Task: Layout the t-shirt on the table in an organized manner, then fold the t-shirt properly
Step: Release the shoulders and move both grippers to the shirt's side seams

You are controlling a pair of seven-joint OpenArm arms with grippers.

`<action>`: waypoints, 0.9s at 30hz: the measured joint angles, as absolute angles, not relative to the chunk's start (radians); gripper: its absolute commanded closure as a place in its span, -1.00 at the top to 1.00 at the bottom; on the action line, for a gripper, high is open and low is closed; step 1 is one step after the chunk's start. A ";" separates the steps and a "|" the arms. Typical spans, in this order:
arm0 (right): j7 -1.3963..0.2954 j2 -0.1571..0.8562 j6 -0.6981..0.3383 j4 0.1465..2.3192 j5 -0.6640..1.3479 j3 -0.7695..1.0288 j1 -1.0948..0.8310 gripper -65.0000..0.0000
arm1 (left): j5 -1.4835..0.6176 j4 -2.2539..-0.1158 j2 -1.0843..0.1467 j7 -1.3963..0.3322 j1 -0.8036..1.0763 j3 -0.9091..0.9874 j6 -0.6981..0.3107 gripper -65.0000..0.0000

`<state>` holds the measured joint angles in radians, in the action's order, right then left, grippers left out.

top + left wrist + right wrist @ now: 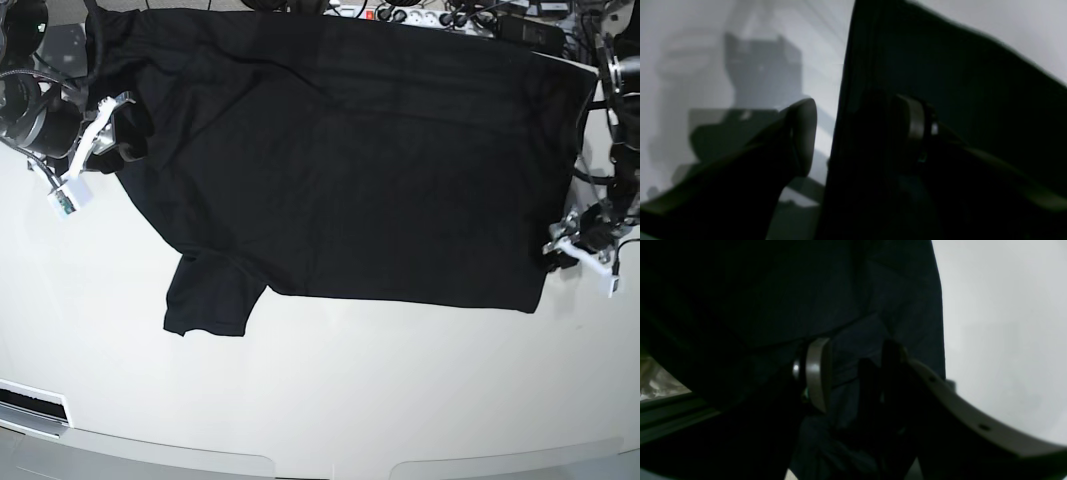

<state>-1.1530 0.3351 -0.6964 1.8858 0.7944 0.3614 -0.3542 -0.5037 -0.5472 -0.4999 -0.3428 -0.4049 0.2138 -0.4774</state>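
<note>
Black short-sleeved fabric t-shirt [340,160]: spread across far half of large glossy white table [330,400].
Sleeve [210,295]: toward near-left.
Right gripper [118,125]: at shirt's left edge.
Left gripper [562,245]: at shirt's right edge.

The t-shirt [350,160] is plain black cloth, soft and matt, no shine on it at all, with a few shallow creases. The table [330,400] under it is smooth, glossy white, and throws back blurry reflections. The left gripper [860,133] has dark fingers [803,133] with smooth pads, looks like plastic.
</note>
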 measured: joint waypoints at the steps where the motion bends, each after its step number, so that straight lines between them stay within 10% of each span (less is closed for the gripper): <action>1: -1.153 0.335 -0.696 1.886 0.798 0.361 -0.354 -0.16 | -0.497 -0.547 -0.490 -0.328 -0.408 0.205 -0.471 0.11; 14: -1.042 0.334 -0.696 1.886 0.713 0.361 -0.355 -0.16 | -0.516 -0.550 -0.454 -0.314 -0.435 0.047 -0.532 0.10; 20: -0.931 0.329 -0.548 1.816 0.555 0.361 -0.296 0.18 | -0.517 -0.550 -0.467 -0.321 -0.435 0.047 -0.429 -1.00; 27: -0.900 0.329 -0.482 1.510 0.574 0.363 -0.064 0.22 | -0.480 -0.555 -0.468 -0.315 -0.433 0.047 -0.369 -1.00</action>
